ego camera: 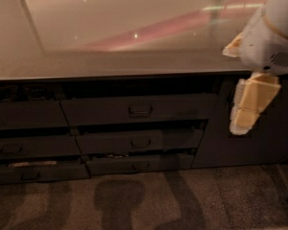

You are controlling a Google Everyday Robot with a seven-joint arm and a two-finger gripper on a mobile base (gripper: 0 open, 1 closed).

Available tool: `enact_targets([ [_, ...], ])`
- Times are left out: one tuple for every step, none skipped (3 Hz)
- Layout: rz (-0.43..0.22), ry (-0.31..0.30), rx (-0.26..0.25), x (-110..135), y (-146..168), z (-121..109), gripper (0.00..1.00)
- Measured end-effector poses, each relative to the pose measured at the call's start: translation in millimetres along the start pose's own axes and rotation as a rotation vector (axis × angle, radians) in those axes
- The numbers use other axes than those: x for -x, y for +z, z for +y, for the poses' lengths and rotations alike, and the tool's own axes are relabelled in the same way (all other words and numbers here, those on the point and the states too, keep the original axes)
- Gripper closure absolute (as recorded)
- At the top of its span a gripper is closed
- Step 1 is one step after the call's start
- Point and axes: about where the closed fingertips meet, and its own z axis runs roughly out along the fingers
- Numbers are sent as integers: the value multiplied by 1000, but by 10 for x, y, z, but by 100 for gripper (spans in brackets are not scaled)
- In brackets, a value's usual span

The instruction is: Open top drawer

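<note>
The top drawer [182, 108] is the widest dark charcoal front, just under the countertop, with a small black loop handle [140, 110] at its centre. A dark gap runs above its front; its inside is hidden. My gripper [252, 104], cream-coloured under a white wrist housing [273, 37], hangs at the right. It is in front of the tall dark cabinet door [273, 138], to the right of the drawer and well clear of the handle. It holds nothing that I can see.
Two narrower dark drawers [141, 142] [140, 165] sit below the top one, both slightly out. More dark drawers [26, 115] stack at the left. A glossy grey countertop [110, 56] overhangs them all. Carpet [149, 200] covers the floor in front.
</note>
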Motion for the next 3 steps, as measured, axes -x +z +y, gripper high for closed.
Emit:
enact_targets([
  [6,-72,20,248,126,92,0],
  [6,-72,20,248,126,92,0],
  [-87,-106,43,273,104,97,0],
])
